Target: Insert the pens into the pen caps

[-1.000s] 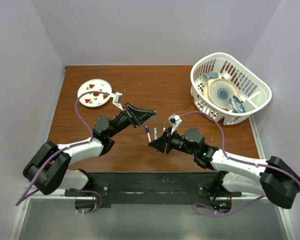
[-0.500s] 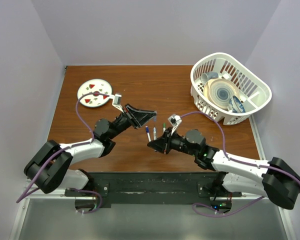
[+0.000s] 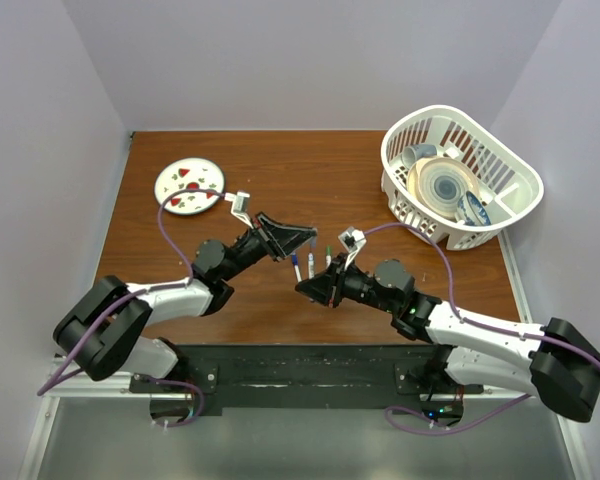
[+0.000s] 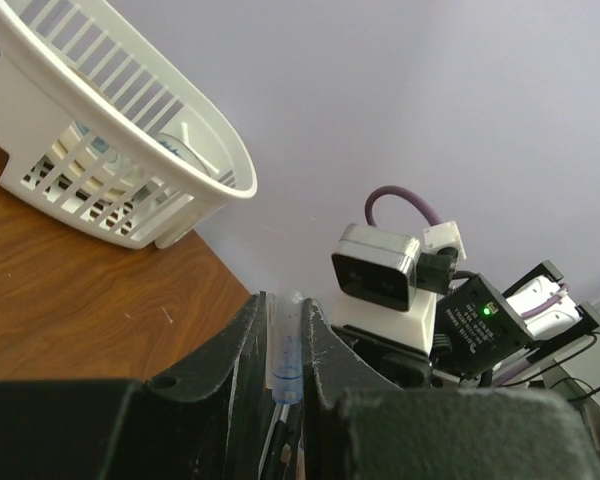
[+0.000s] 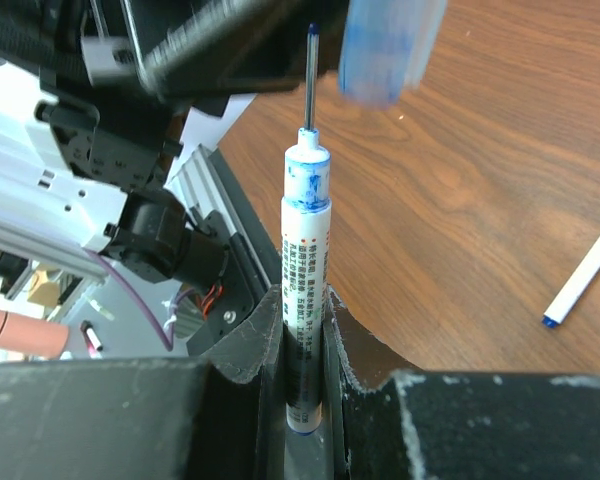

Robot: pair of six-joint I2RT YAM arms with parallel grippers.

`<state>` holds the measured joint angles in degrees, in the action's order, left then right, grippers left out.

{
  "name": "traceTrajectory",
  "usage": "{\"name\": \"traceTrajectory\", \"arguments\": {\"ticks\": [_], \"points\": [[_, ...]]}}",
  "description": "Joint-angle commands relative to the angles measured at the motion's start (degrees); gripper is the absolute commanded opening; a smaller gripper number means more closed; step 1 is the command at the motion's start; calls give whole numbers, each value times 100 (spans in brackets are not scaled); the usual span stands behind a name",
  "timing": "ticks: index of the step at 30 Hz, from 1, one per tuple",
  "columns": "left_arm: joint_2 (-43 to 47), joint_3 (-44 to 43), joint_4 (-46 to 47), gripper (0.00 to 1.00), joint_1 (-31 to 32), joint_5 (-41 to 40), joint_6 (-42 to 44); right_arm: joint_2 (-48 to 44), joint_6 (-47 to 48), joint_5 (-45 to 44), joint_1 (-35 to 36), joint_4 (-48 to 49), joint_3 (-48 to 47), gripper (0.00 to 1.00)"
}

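My right gripper (image 5: pixel 302 312) is shut on a white-barrelled pen (image 5: pixel 305 240) with a blue collar, held upright with its thin tip bared. My left gripper (image 4: pixel 283 302) is shut on a translucent blue pen cap (image 4: pixel 286 350). In the right wrist view the cap (image 5: pixel 385 50) hangs blurred just above and right of the pen tip, apart from it. From above, the left gripper (image 3: pixel 300 238) and the right gripper (image 3: pixel 310 288) face each other at the table's middle. Loose pens (image 3: pixel 296 268) lie between them; one has a green tip (image 3: pixel 328 254).
A white basket (image 3: pixel 450 112) holding dishes stands at the back right and shows in the left wrist view (image 4: pixel 130 150). A round plate (image 3: pixel 189 186) with red marks lies at the back left. Another blue-tipped pen (image 5: pixel 580 280) lies on the wood.
My left gripper with the cap has edged slightly towards the right gripper's pen. The right arm has barely moved.
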<state>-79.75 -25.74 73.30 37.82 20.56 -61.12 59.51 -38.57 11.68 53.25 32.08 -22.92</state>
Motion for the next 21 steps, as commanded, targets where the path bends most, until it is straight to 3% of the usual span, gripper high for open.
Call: {"name": "traceTrajectory", "arguments": {"ticks": [1, 21], "points": [[-50, 209, 1019, 0, 102, -148, -127, -194, 104, -245, 27, 27, -222, 0], [336, -10, 775, 0, 102, -544, -32, -114, -204, -237, 379, 299, 86, 0]]}}
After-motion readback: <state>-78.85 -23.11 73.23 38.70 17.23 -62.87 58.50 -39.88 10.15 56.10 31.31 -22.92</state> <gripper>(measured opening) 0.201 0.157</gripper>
